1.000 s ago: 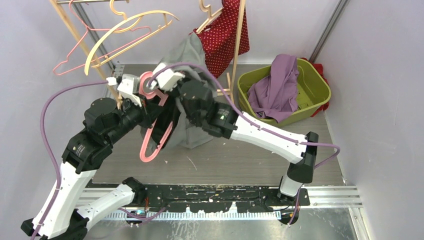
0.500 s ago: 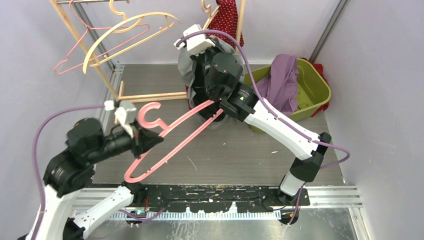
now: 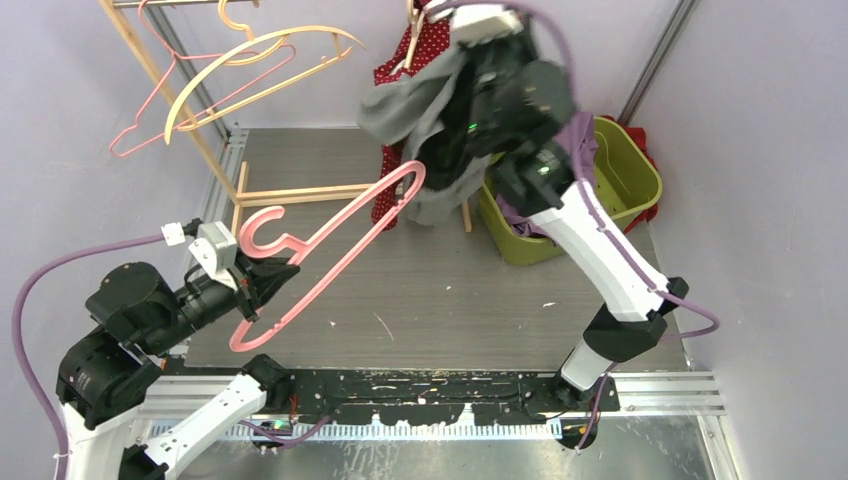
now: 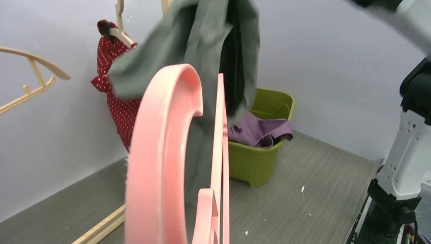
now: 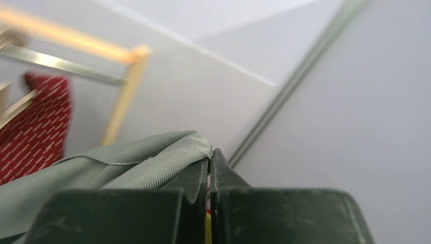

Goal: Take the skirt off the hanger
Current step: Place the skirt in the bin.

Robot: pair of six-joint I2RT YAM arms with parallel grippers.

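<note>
The grey skirt (image 3: 425,110) hangs from my right gripper (image 3: 478,62), raised high at the back, next to the green bin. In the right wrist view the gripper (image 5: 209,161) is shut on a fold of the skirt (image 5: 117,168). My left gripper (image 3: 262,283) holds the pink hanger (image 3: 330,245) by its neck, low at the left; the hanger is bare and slants up to the right, its far end just beside the skirt. In the left wrist view the hanger (image 4: 162,152) fills the foreground with the skirt (image 4: 203,56) hanging behind it; the fingers are hidden.
A wooden rack (image 3: 190,110) at the back left carries a cream hanger (image 3: 250,70) and a thin pink wire hanger (image 3: 150,110). A red dotted garment (image 3: 420,50) hangs behind the skirt. A green bin (image 3: 625,190) holds purple cloth (image 3: 575,140) at the right.
My right gripper has lifted the skirt up and right, off the pink hanger. My left gripper has pulled the hanger back and down to the left.
</note>
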